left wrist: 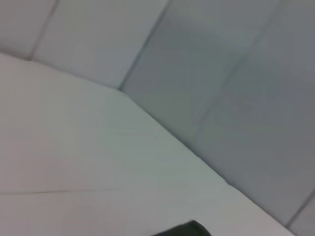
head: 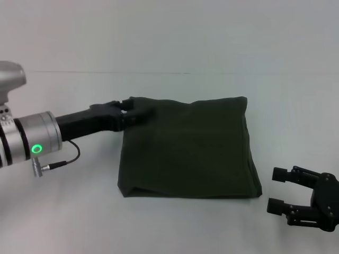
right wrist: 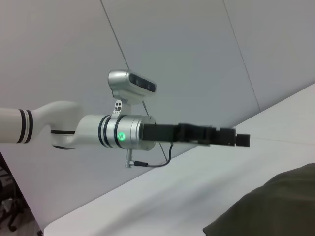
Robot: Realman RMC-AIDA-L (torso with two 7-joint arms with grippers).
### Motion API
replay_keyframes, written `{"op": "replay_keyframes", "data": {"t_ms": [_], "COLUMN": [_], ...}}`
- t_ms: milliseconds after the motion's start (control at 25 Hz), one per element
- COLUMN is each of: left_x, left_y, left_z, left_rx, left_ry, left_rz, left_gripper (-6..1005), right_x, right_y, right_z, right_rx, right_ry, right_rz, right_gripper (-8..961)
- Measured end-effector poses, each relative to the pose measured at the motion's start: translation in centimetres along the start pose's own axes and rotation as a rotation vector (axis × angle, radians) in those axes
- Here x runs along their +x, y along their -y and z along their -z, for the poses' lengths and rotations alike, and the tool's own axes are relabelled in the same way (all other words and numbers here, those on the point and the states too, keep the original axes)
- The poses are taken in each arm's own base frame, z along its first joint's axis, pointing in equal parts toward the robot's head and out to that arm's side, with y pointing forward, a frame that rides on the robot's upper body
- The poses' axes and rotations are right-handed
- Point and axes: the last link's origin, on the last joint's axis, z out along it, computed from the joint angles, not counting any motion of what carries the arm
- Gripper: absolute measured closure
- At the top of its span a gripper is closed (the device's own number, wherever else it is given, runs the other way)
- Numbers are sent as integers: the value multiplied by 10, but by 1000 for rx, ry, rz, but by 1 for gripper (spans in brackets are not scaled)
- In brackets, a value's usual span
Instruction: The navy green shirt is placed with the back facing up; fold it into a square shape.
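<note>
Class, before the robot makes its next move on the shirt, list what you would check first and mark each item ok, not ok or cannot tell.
1. The navy green shirt is folded to a near-square shape: ok, four fairly even sides in the head view.
2. Shirt lies flat on the table: not ok, the near-left corner bulges slightly.
3. Left hand is at the shirt's far-left corner: ok, it overlaps the edge there.
4. Left hand has let go of the fabric: cannot tell, its fingertips blend into the dark cloth.
5. Right hand is apart from the shirt: ok, it sits to the near right, fingers open.
6. No sleeves stick out: ok, none visible.
</note>
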Motion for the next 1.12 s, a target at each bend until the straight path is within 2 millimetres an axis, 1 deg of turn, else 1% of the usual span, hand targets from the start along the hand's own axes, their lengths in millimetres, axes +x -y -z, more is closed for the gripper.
{"op": "replay_keyframes", "data": {"t_ms": [400, 680, 920, 1120], "left_x": [-33, -45, -54, -56], "left_y": [-9, -13, -27, -34], "left_z": [-24, -35, -38, -39], "left_rx": [31, 23, -58, -108], "left_ry": [110, 197, 216, 216], "left_rz": [-241, -295, -269, -258], "left_gripper": [38, 46, 48, 49], "right_x": [1, 2, 2, 1], "right_y": [0, 1, 2, 2], "right_z": [2, 6, 9, 10], "right_rx": [11, 30, 40, 44], "right_ry": [8, 18, 20, 22], "right_rz": [-3, -8, -7, -6], "right_gripper": [26, 26, 26, 26]}}
